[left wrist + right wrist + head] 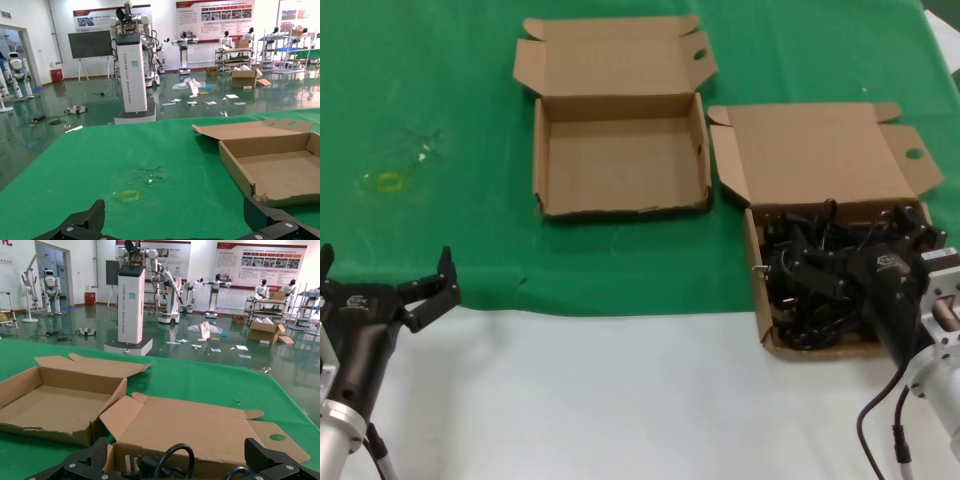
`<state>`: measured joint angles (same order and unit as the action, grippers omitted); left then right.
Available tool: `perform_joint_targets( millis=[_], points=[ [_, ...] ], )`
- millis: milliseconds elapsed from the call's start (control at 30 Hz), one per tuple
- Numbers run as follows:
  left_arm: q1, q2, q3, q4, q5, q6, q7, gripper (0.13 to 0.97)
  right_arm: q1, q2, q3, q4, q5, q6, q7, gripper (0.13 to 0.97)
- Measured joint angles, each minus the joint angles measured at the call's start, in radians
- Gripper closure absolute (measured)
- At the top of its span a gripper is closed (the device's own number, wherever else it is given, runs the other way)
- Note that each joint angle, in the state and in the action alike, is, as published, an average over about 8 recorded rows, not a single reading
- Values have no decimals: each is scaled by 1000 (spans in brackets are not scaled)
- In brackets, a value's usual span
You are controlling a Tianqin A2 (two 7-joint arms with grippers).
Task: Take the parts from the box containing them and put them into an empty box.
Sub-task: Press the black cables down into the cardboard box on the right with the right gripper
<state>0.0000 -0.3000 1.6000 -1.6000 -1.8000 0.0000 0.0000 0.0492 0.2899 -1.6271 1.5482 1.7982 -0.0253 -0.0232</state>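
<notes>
A green-covered bench (440, 230) holds two open cardboard cartons side by side, nearly touching. The empty box (620, 150) sits toward the left. The box containing them (758, 280), just to its right, is filled with the parts (815, 275), a tangle of black cords and plugs. The right claw (850, 262) hovers above the cords, fingers spread wide in its wrist view, gripping nothing visible. The left claw (418, 296) hovers low at the near left, open and empty.
</notes>
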Motion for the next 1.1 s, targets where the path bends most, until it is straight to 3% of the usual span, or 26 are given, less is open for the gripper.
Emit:
perform_joint_targets(
  millis=[1100],
  points=[
    [0, 0, 0, 0, 0, 0, 0, 133, 0, 0, 0, 0, 0, 0, 0, 129]
  ],
)
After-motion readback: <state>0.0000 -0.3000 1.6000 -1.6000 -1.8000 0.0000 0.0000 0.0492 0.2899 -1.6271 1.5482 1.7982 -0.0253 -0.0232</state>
